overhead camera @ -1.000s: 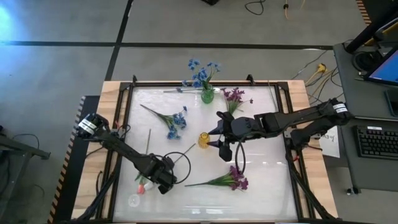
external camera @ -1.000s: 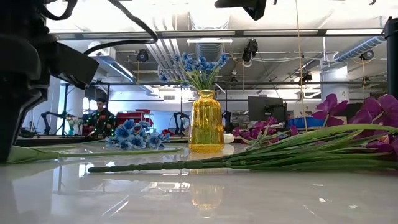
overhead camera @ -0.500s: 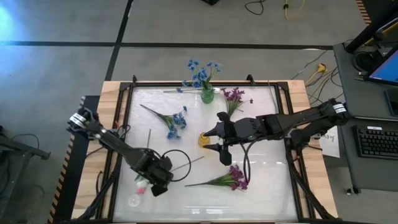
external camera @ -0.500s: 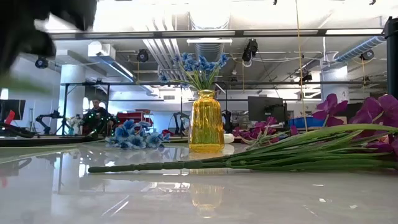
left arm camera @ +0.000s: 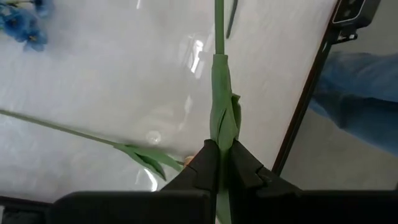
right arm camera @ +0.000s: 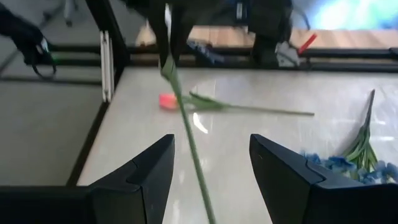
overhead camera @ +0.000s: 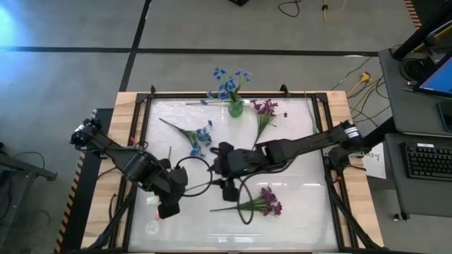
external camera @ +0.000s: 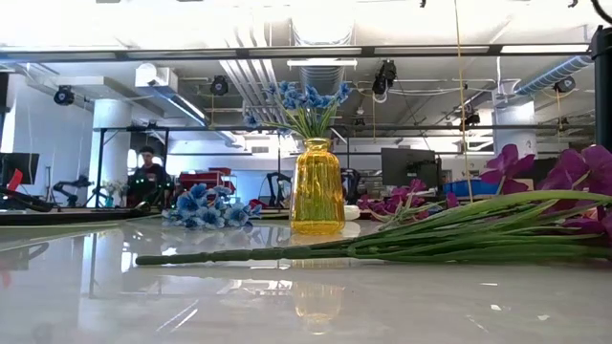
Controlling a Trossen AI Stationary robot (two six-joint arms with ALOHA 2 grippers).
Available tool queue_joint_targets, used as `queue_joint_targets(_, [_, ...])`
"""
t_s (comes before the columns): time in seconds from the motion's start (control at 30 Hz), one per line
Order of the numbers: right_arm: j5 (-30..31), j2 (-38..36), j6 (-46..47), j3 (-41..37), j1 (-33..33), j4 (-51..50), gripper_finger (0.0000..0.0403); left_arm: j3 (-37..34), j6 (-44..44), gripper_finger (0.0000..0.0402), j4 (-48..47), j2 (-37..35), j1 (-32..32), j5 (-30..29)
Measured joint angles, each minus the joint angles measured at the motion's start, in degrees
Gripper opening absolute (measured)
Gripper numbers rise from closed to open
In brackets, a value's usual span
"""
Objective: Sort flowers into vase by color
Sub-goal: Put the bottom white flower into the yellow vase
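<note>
Keyboard (overhead camera: 431,161) beside table (overhead camera: 300,134).

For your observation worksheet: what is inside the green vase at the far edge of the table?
Blue flowers stand in the green vase. Their lower stems, inside the vase, cannot be seen.

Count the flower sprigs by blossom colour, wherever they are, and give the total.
Blue: 2 - the blue bunch in the vase and the blue bunch on the table
Purple: 2 - the far purple sprig and the near purple sprig
Pink: 1 - the pink tulip
White: 1 - the stem lying by the green vase
Blossom hidden: 2 - the held stem in the left gripper and the stem at the far right edge
Total: 8
</note>
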Motion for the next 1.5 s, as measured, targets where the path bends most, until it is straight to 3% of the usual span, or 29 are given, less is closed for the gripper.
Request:
queue_joint_targets(0.23, [-0.88, 8.54, -1.43, 13.22, -0.02, -16.03, 0.0201, 0.49, -0.04, 0.0, -1.66, 0.24, 0.0, -0.15])
queue_joint_targets(0.47, [-1.41, 13.68, -2.79, 19.8, -0.02, -21.05, 0.0189, 0.47, -0.17, 0.0, -1.57, 0.21, 0.0, -0.4])
queue_joint_targets(0.6, [-3.16, 14.59, -3.65, 20.67, -0.02, -22.35, 0.0137, 0.44, -0.22, 0.0, -1.56, 0.21, 0.0, -1.38])
queue_joint_targets(0.77, [-4.53, 14.57, -4.7, 20.63, -0.02, -22.47, 0.0027, 0.44, -1.37, 0.0009, -1.6, 0.21, 0.09, -3.87])
queue_joint_targets(1.0, [-5.12, 13.68, -5.36, 20.58, -0.02, -25.35, 0.001, 4.06, 0.33, 0.0081, -4.7, 0.13, 0.13, -5.55])
queue_joint_targets(1.2, [-5.1, 11.05, -7.63, 20.45, -0.18, -35.07, 0.0009, 14.21, 6.2, 0.0137, -9.41, -0.54, 0.08, -15.24])
queue_joint_targets(1.37, [-5.08, 5.4, -7.12, 19.13, -1.75, -40.89, 0.0009, 23.81, 12.57, 0.0152, -8.08, -2.29, -0.65, -32.04])
queue_joint_targets(1.5, [-2.98, -0.95, -6.63, 14.67, -3.68, -37.89, 0.0009, 25.41, 14.8, 0.0152, -2.25, -5.88, -3.4, -45.61])
